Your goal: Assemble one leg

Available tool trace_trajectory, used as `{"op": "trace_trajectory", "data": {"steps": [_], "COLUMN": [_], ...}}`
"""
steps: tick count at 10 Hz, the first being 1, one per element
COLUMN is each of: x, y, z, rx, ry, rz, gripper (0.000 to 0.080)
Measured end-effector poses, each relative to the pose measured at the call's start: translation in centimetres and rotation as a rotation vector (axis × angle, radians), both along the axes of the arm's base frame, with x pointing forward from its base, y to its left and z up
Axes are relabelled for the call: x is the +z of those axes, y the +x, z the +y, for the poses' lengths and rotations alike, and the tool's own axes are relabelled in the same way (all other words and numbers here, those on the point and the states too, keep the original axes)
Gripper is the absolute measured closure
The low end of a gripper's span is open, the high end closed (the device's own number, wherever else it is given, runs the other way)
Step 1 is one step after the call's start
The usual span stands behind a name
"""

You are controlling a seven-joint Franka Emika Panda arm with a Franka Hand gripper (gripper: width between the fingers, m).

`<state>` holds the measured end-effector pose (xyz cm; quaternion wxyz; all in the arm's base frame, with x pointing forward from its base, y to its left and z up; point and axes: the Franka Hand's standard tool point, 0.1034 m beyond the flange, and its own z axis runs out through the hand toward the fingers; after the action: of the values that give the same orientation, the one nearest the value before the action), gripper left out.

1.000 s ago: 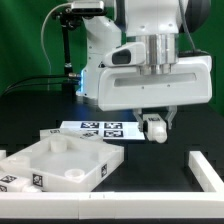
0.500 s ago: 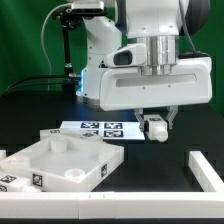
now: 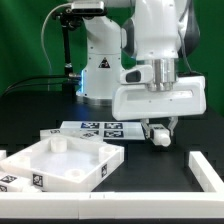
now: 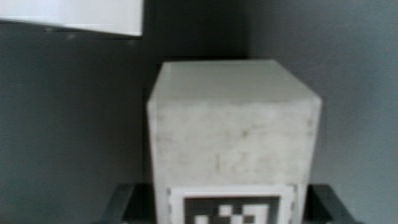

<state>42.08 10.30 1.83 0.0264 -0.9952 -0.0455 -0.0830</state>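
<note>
While just beside the marker board [image 3: 100, 128], gripper [image 3: 159, 137] tight around 1 white leg [image 4: 231, 130].

The leg [image 3: 158, 135] is plain white, greyer in the wrist view, with a black-and-white square tag [image 4: 231, 207] printed on one face. The counter [image 3: 150, 178] is black. At eight o'clock in the exterior view, the tabletop [image 3: 75, 178] is white with small black-and-white tags on its side wall. The marker board [image 3: 95, 127] near the centre is white with two rows of black tags. The arm [image 3: 160, 40] is white against a green backdrop [image 3: 25, 40].
</note>
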Motion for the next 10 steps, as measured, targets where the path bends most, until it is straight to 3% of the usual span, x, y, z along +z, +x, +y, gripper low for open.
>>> {"op": "trace_trajectory", "data": {"steps": [6, 8, 9, 10], "x": [-0.11, -0.11, -0.12, -0.12], "y": [-0.09, -0.09, -0.09, -0.09], "z": [0.00, 0.00, 0.00, 0.00], "rx": [0.004, 0.004, 0.005, 0.005], "ry": [-0.001, -0.001, -0.001, -0.001], "rz": [0.002, 0.002, 0.002, 0.002], "gripper": [0.0518, 0.0231, 0.0231, 0.0167]}}
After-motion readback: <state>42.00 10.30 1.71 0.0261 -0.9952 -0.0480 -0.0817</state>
